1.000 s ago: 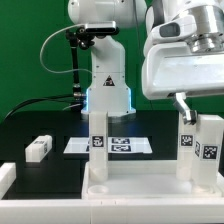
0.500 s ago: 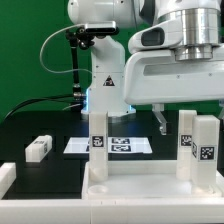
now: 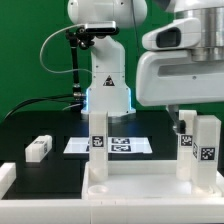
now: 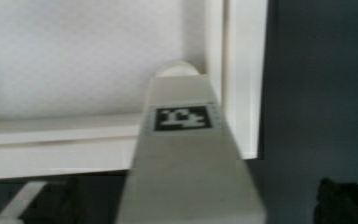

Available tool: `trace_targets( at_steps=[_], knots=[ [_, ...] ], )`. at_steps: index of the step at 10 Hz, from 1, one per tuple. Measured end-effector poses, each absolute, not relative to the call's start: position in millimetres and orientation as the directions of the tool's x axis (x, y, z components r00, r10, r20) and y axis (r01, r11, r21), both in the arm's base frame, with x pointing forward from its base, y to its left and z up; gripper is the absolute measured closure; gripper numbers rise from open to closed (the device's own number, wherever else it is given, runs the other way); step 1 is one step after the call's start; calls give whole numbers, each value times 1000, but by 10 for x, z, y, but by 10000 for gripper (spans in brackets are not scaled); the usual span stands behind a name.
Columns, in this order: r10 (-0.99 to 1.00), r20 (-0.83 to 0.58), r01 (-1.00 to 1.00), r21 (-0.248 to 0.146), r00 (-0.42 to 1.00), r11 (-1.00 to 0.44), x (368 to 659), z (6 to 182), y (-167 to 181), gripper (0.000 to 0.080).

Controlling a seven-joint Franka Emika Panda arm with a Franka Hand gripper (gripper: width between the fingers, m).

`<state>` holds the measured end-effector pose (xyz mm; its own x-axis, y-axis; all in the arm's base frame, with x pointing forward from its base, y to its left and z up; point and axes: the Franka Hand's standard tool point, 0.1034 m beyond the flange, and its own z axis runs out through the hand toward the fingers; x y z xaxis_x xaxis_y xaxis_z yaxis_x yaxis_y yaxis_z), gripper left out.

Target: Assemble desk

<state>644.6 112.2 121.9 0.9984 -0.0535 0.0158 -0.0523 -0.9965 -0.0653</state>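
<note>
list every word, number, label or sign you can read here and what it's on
No words, numbers or brand names can be read in either view.
On the upright desk legs: square black-and-white code tags, no letters.
On the marker board: the same kind of tags, no letters.
On the loose leg: markings too small to read.

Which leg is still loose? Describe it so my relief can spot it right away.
Look at the black table, on the exterior view's left. A small white block leg lies there on its side, apart from the desk panel. The other legs stand upright on the panel; this one lies alone.
</note>
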Motion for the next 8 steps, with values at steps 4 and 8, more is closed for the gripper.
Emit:
trace_targets(
  at_steps=[4, 8],
  knots=[
    [-77, 16, -75, -66, 997, -995, 6455, 1225, 1139, 280],
    [-325, -2, -325, -67, 946, -943, 6455, 1218, 1116, 505]
  ],
)
